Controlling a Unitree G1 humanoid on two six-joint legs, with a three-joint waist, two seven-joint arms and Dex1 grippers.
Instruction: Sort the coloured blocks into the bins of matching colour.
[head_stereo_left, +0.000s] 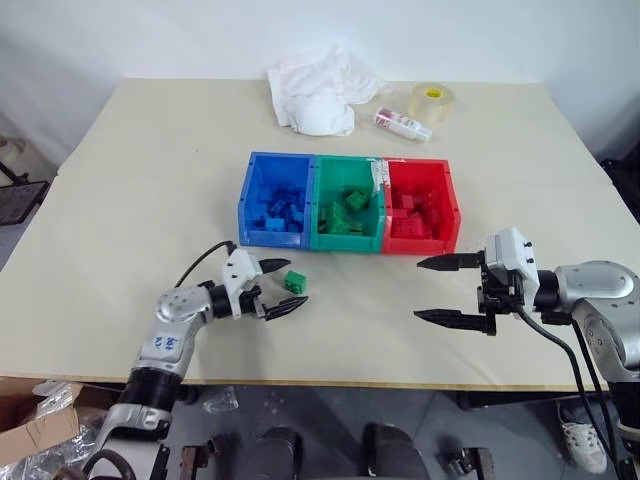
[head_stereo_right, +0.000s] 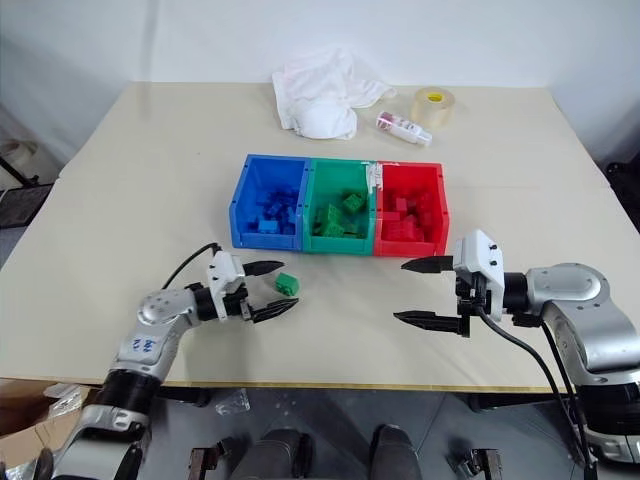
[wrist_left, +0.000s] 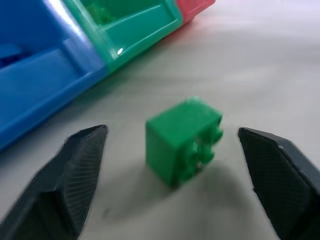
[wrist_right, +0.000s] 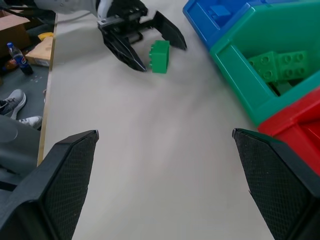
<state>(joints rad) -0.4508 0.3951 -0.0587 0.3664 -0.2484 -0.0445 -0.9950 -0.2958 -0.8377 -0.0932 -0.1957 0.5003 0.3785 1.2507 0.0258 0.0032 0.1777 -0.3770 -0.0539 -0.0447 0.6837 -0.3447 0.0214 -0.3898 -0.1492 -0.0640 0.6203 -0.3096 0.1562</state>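
A small green block lies on the table in front of the bins, and my left gripper is open around it. In the left wrist view there is a gap between the block and each of the fingers. The blue bin, green bin and red bin stand joined in a row at mid-table, each holding several blocks of its own colour. My right gripper hovers open and empty in front of the red bin, pointing left.
At the table's far side lie a crumpled white cloth, a small bottle and a clear tape roll. A cardboard box and plastic bags sit on the floor below the near left edge.
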